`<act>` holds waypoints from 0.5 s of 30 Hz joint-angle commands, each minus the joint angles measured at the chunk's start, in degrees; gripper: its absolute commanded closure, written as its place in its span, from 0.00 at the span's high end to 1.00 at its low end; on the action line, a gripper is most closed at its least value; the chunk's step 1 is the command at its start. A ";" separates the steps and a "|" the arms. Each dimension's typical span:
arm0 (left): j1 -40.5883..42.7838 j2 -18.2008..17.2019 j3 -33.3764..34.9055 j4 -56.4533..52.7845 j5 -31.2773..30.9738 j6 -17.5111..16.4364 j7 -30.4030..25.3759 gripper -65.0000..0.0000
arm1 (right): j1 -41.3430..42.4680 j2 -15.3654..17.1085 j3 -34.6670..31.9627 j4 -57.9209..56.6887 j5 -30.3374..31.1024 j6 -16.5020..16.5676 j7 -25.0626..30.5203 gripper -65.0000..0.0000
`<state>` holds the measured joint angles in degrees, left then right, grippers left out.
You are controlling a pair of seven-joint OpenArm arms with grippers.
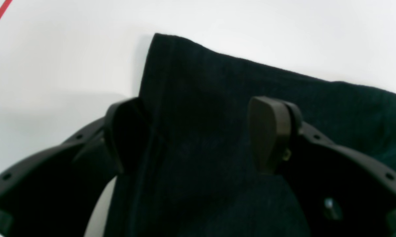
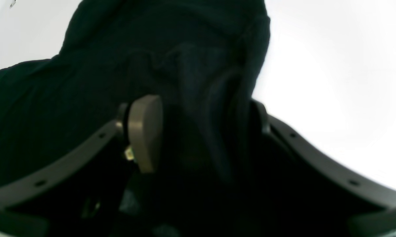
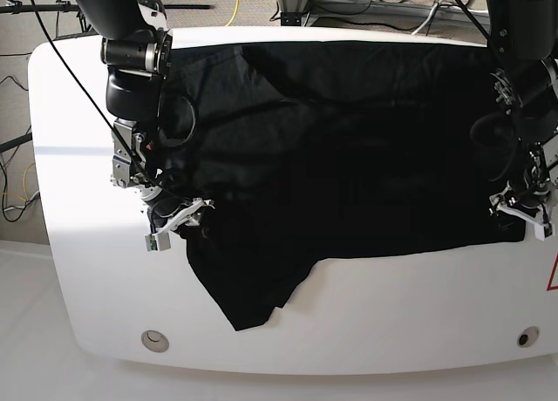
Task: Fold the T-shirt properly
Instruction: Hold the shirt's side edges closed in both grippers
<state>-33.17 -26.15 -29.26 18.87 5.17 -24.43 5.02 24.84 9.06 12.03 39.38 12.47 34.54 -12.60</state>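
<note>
2 open grippers astride T-shirt edges.

You can't see the T-shirt's print anywhere; only black cloth shows. Both wrist views are soft and cut the cloth at their edges. Under the right claw, cloth and pad merge in shadow, so contact stays unclear.

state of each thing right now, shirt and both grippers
T-shirt: spread out on the white table, black side up, one sleeve sticking out toward the front edge.
Left gripper: open, jaws astride a shirt corner.
Right gripper: jaws apart, bunched cloth between them.
</note>
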 commanded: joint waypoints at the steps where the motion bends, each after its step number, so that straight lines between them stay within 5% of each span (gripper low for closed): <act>1: -1.80 -1.23 -0.17 1.05 -0.55 0.27 -1.41 0.71 | 0.00 0.29 -0.23 -0.15 -1.55 -0.74 -3.55 0.53; 8: -1.67 -1.25 -0.19 0.99 -0.55 0.41 -1.43 0.70 | -0.24 0.30 -0.31 -0.07 -1.53 -0.69 -3.55 0.52; 15: -0.13 -1.68 -0.14 1.01 -0.43 -0.04 -1.25 0.62 | -0.37 0.22 -0.36 0.57 -1.59 -0.89 -2.59 0.31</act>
<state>-31.99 -26.39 -29.32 19.14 5.13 -24.21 4.29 24.18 9.08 11.94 39.81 12.67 34.30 -11.99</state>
